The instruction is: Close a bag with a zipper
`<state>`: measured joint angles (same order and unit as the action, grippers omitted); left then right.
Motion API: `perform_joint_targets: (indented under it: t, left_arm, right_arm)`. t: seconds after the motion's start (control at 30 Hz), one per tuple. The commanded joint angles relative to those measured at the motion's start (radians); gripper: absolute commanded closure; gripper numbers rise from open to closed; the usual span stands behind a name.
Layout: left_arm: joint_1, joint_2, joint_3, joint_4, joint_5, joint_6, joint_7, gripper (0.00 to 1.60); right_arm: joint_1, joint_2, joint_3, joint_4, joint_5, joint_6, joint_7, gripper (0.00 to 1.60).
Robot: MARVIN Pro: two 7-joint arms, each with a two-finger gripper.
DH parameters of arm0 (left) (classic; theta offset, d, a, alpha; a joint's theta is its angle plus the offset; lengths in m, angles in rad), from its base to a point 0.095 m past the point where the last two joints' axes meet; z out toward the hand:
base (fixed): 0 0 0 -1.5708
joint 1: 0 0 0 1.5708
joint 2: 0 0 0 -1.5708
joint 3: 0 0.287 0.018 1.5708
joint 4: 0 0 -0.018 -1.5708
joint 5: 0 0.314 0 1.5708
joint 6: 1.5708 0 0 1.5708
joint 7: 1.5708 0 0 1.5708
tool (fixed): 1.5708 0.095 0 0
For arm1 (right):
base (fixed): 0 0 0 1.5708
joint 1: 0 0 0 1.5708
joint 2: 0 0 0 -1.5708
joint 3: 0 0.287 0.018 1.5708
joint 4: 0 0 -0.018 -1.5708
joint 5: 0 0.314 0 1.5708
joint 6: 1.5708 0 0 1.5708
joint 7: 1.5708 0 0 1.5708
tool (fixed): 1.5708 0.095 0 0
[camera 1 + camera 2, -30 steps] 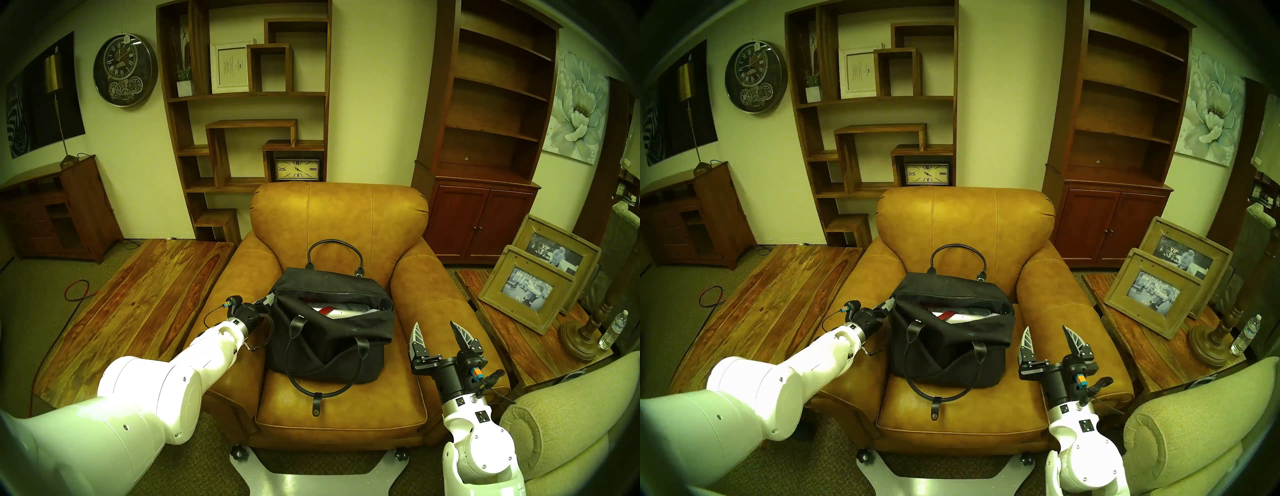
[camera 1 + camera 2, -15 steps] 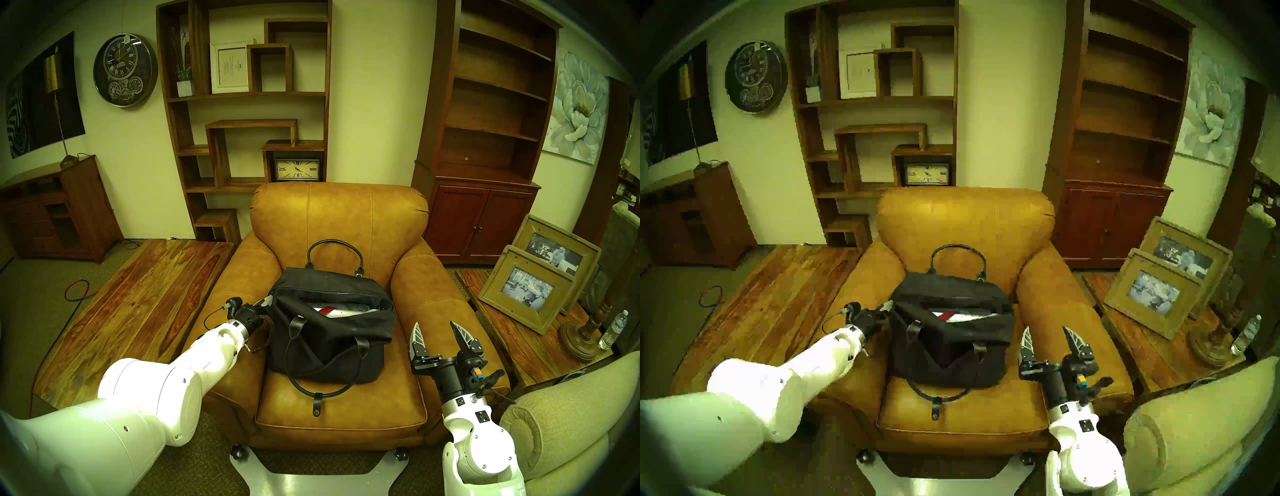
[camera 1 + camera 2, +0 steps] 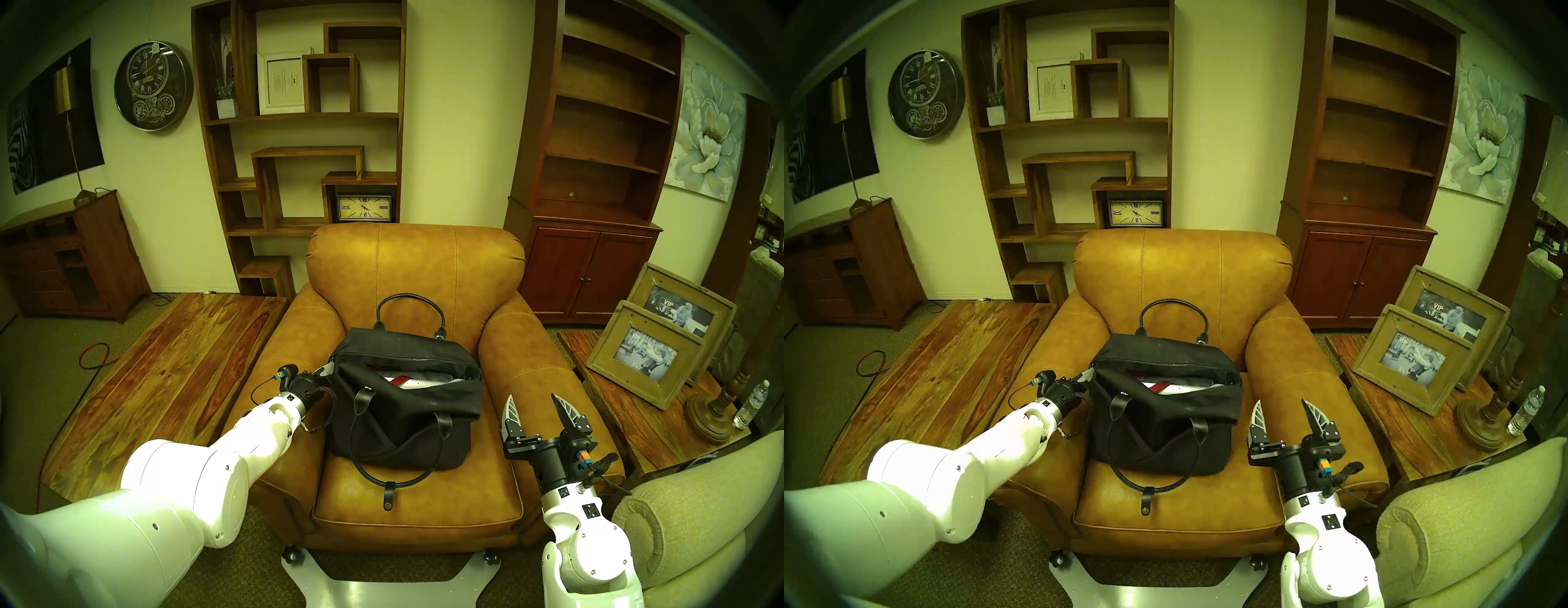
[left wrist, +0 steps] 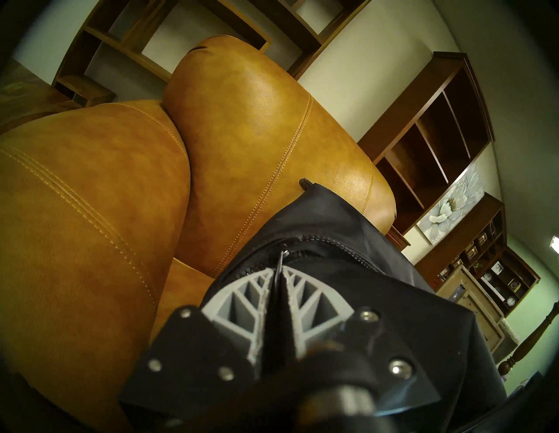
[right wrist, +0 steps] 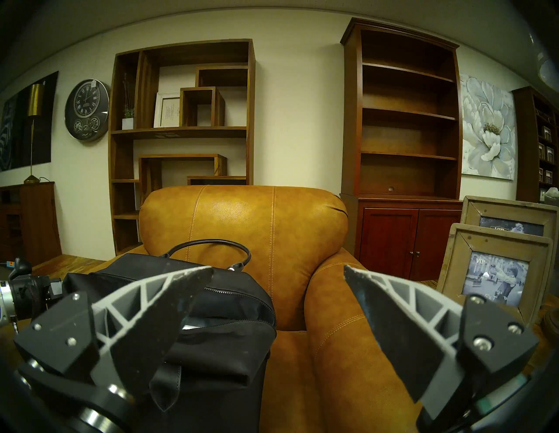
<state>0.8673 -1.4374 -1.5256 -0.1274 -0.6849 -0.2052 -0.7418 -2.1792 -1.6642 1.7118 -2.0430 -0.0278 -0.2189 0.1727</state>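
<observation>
The black fabric bag [image 3: 403, 407] sits on the seat of a tan leather armchair [image 3: 415, 263], and its top gapes open over white and red contents. The zipper [image 3: 424, 360] runs along the top with its two rows of teeth apart. My left gripper [image 3: 329, 368] is at the bag's left end. In the left wrist view, the left gripper [image 4: 278, 272] is shut on the zipper's small metal pull [image 4: 282, 257]. My right gripper [image 3: 532, 399] is open and empty, hovering just right of the bag [image 5: 211, 347] over the seat's right side.
The armchair's padded arms [image 3: 526, 352] flank the bag closely. One bag handle [image 3: 409, 299] stands up at the back, and another [image 3: 394, 475] lies on the seat in front. A side table [image 3: 636, 403] with picture frames, a lamp base and a water bottle stands at the right. A beige sofa arm [image 3: 700, 509] is at the near right.
</observation>
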Motion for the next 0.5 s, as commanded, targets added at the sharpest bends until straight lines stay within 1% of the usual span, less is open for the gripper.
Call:
perform_joint_targets:
  t: [0.0,0.07,0.1,0.13,0.17,0.37,0.47]
  left_arm:
    - [-0.012,-0.012,-0.006,-0.029,-0.007,-0.025,-0.033,1.60]
    - [-0.013,-0.012,-0.006,-0.032,-0.007,-0.026,-0.036,1.60]
    - [-0.016,-0.011,-0.016,-0.046,-0.018,-0.033,-0.065,1.60]
    - [-0.016,-0.011,-0.018,-0.049,-0.018,-0.033,-0.069,1.60]
    - [-0.017,-0.009,-0.024,-0.060,-0.024,-0.043,-0.092,1.60]
    - [-0.022,-0.001,-0.028,-0.085,-0.024,-0.055,-0.135,1.60]
    - [-0.023,0.001,-0.022,-0.095,-0.015,-0.063,-0.138,1.60]
  right_arm:
    - [0.002,-0.001,0.000,-0.022,0.001,-0.003,-0.001,0.00]
    - [0.002,-0.001,0.000,-0.022,0.001,-0.003,-0.001,0.00]
    - [0.003,-0.001,0.000,-0.021,0.001,-0.003,-0.001,0.00]
    - [0.003,-0.001,0.000,-0.021,0.001,-0.003,-0.001,0.00]
    - [0.003,-0.001,0.000,-0.021,0.001,-0.004,-0.001,0.00]
    - [0.004,-0.001,0.000,-0.019,0.001,-0.004,-0.001,0.00]
    - [0.004,-0.001,0.000,-0.019,0.001,-0.004,-0.001,0.00]
